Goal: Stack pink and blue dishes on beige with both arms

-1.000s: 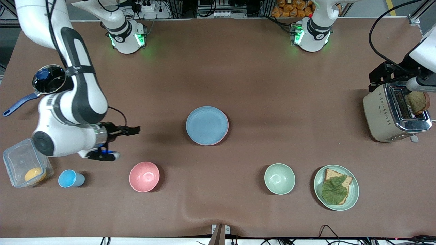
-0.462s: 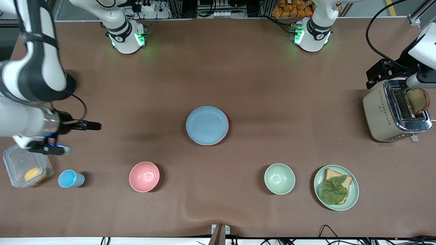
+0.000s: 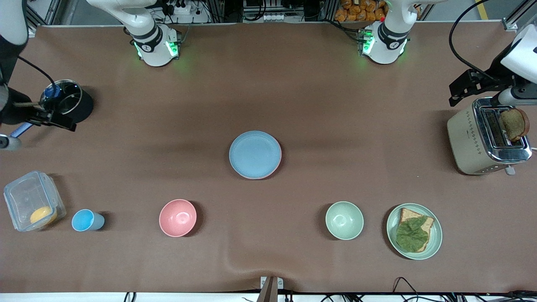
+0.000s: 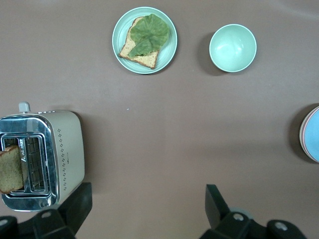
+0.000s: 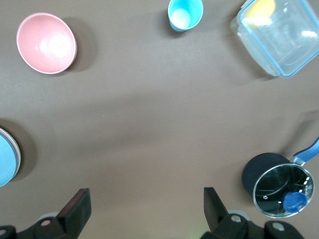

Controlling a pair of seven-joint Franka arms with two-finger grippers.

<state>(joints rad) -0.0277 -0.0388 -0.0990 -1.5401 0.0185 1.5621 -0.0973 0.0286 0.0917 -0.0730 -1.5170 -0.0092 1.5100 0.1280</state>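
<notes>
A light blue dish [image 3: 255, 153] lies at the table's middle. A thin pink rim [image 3: 253, 178] of the pink dish peeks out under its edge nearest the front camera. The left wrist view catches the stack's blue dish [image 4: 313, 134] at its edge, and so does the right wrist view [image 5: 5, 160]. The beige dish is hidden. My right gripper [image 3: 63, 123] hangs open and empty [image 5: 145, 198] beside the saucepan at the right arm's end. My left gripper [image 3: 455, 94] is open and empty [image 4: 148, 196] over the table beside the toaster.
A pink bowl [image 3: 178, 217], a blue cup [image 3: 86, 220] and a clear box [image 3: 31, 206] stand near the front camera toward the right arm's end. A saucepan [image 3: 63, 98] sits farther back. A green bowl [image 3: 344, 220], a sandwich plate [image 3: 436, 241] and a toaster [image 3: 470, 142] stand toward the left arm's end.
My right arm has swung away to its own end beside the saucepan. The left gripper has drifted slightly back by the toaster. The dishes have not moved.
</notes>
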